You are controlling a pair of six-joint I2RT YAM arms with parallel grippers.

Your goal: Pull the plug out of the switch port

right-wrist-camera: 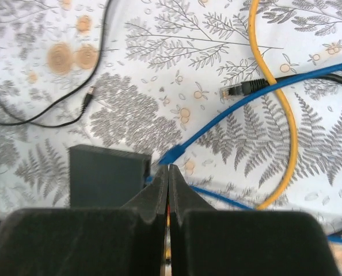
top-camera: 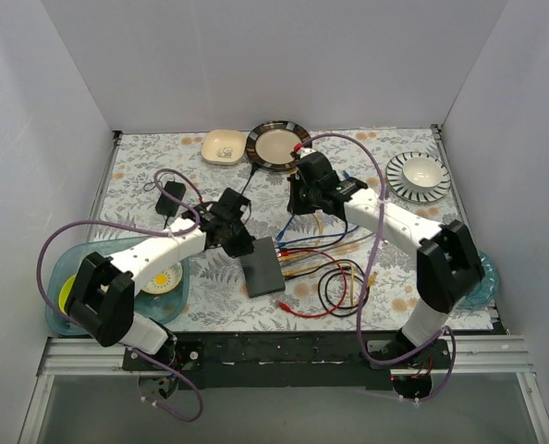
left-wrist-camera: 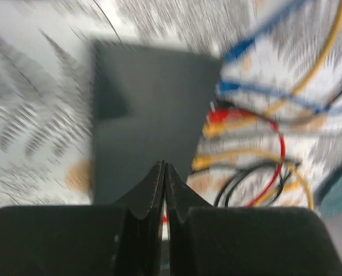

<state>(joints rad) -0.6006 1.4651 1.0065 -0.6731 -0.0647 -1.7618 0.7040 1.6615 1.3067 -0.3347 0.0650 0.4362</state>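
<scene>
The switch (top-camera: 262, 268) is a flat dark grey box in the middle of the table. Blue, red and yellow cables (top-camera: 302, 262) run into its right edge. In the left wrist view the switch (left-wrist-camera: 154, 109) fills the middle, blurred, with plugs (left-wrist-camera: 214, 123) in its right side. My left gripper (left-wrist-camera: 164, 167) is shut and empty above the switch's back left corner. My right gripper (right-wrist-camera: 168, 168) is shut and empty, its tips just right of the switch's corner (right-wrist-camera: 105, 172), over a blue plug (right-wrist-camera: 172, 155). I cannot tell whether that plug sits in a port.
A black adapter block (top-camera: 171, 199) with its cord lies at the left. At the back stand a cream bowl (top-camera: 224, 146), a dark-rimmed plate (top-camera: 278, 145) and a striped plate (top-camera: 419, 176). A blue tray (top-camera: 71, 287) is at the near left. A loose black plug (right-wrist-camera: 243, 88) and a yellow cable (right-wrist-camera: 280, 115) lie right of the switch.
</scene>
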